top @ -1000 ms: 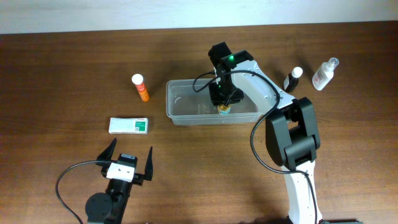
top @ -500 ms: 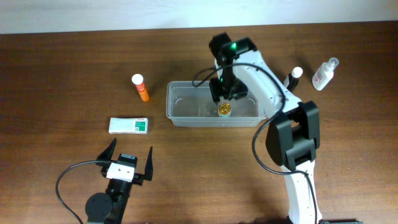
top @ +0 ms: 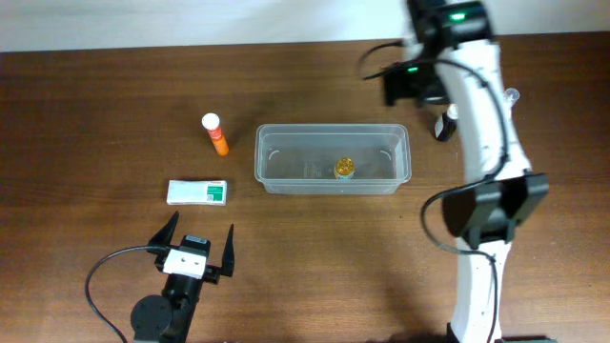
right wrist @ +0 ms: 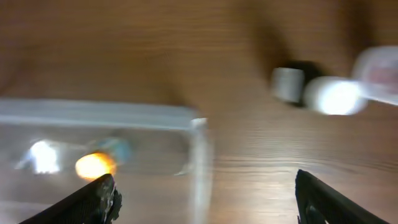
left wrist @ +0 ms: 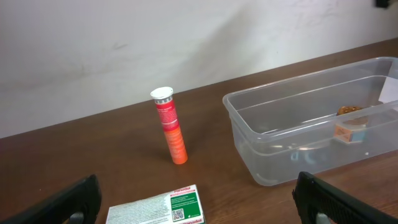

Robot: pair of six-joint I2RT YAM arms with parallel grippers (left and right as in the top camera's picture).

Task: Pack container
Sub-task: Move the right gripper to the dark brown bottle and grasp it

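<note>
The clear container (top: 286, 160) sits mid-table with a small gold-topped jar (top: 344, 169) standing inside its right half. The right gripper (right wrist: 205, 190) hangs in the air by the tub's far right corner, fingers wide apart, holding nothing. The left gripper (top: 198, 235), also spread open, sits well apart toward the front-left.
</note>
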